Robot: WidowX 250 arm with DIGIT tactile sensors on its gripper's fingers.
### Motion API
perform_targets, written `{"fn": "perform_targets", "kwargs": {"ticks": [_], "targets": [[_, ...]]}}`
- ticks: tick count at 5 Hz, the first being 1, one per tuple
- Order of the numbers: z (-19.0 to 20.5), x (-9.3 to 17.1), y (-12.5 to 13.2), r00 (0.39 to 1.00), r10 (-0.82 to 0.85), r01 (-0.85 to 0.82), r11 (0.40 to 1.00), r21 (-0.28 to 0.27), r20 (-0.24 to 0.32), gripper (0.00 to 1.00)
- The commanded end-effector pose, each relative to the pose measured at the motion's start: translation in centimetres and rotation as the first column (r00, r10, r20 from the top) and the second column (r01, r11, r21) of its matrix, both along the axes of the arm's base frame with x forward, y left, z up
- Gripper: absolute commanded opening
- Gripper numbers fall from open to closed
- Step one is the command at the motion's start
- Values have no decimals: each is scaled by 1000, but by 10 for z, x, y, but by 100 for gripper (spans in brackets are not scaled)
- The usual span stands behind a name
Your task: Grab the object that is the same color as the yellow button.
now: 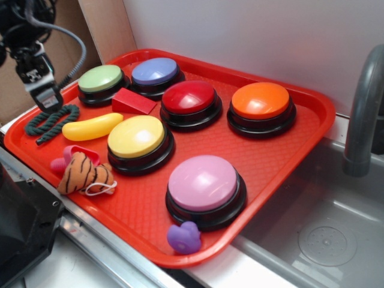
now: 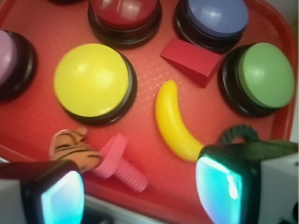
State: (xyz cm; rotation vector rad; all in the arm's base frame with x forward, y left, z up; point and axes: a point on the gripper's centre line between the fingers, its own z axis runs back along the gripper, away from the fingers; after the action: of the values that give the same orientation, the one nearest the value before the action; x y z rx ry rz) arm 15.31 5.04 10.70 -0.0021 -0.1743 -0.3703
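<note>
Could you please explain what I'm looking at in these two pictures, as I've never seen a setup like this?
It's a small robot arm with a two-fingered gripper. One picture is from a camera beside the red tray; the other looks down from the arm's wrist, fingers at the bottom edge. On the tray sit dome push-buttons, including the yellow button, plus toys: a yellow banana, a red wedge, green rope. The gripper is open and holds nothing.
</note>
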Motion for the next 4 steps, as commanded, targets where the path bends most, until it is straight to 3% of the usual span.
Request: {"fn": "perform_targets", "kwargs": {"ticks": [1, 3, 4], "targets": [[-38, 25, 24, 992, -108, 111, 993, -46, 59, 100], [-70, 37, 29, 967, -241, 245, 969, -34, 87, 100], [-84, 38, 33, 965, -254, 256, 966, -22, 67, 100]]}}
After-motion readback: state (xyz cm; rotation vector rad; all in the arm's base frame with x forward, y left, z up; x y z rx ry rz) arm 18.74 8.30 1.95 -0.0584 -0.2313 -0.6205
